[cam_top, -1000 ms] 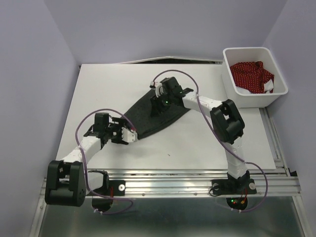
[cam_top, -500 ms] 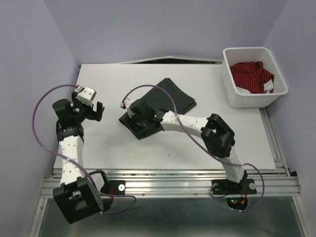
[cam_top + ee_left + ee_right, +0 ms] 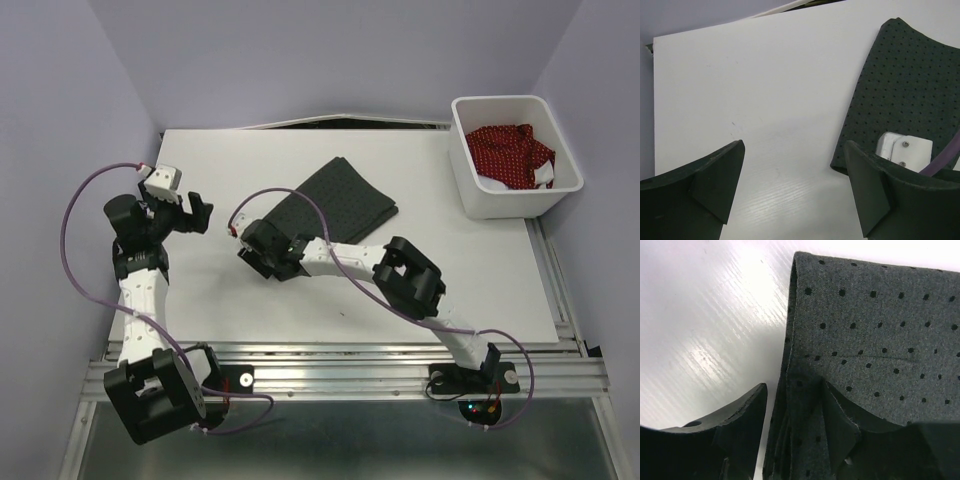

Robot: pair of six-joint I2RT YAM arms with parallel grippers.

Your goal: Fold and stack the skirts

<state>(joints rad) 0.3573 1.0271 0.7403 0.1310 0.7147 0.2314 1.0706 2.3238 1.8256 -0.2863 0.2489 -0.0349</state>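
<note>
**Tabletop holdings: three skirts, one bin, two claws**

Item 1. Dark skirt [image 3: 345, 195], charcoal-black with small black dots, folded into a long strip. It lies flat at the centre of the white tabletop [image 3: 200, 160], slanting from upper right to lower left in the overhead view. In the left wrist view it fills the upper right of the frame [image 3: 905, 100].

Item 2. Red skirt [image 3: 510, 150] with tiny white dots, bunched inside the white bin [image 3: 510, 203] at the upper right corner of the tabletop.

Item 3. White skirt [image 3: 545, 178]. Only a small part shows, at the lower right edge of the red one, in the same bin.

Item 4. Right claw [image 3: 262, 250], low at the lower left end of the dark skirt. In the right wrist view [image 3: 794, 390] it stands partly spread astride the folded edge of the cloth [image 3: 880, 340]. One finger rests on the fabric; the other is beside it, with a sliver of bare tabletop between.

Item 5. Left claw [image 3: 190, 212], raised at the left of the overhead view, well apart from the dark skirt. It is spread wide [image 3: 792, 150] with nothing between the fingers, above bare tabletop [image 3: 740, 75]
</note>
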